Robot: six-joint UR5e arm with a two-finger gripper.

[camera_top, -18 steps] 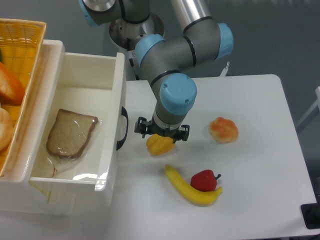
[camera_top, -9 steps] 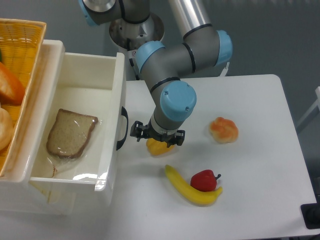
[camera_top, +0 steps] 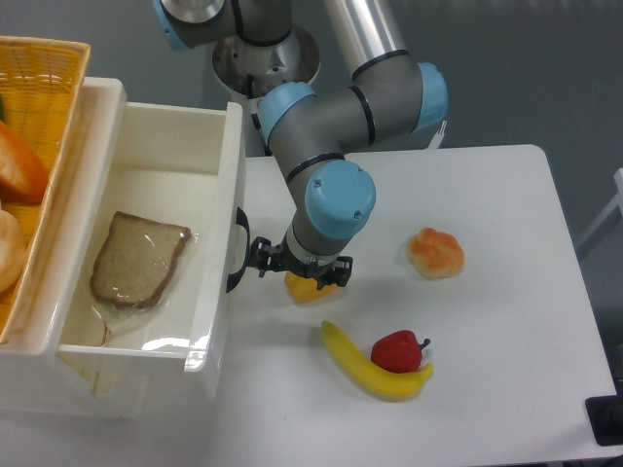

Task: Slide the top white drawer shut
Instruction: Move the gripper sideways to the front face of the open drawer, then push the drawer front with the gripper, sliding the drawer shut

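Top white drawer stands pulled out at the desk's left edge, its deep tray open upward and its front panel with the curved black handle facing the desk's middle. A slice of bread in clear wrap lies on the tray floor. The tool hangs just beside the handle, above a small yellow fruit; its fingers are spread wide open. Nearer the front edge lie a banana and a red pepper, touching. An orange pastry sits toward the right edge. A yellow wicker basket rests at the far left corner.
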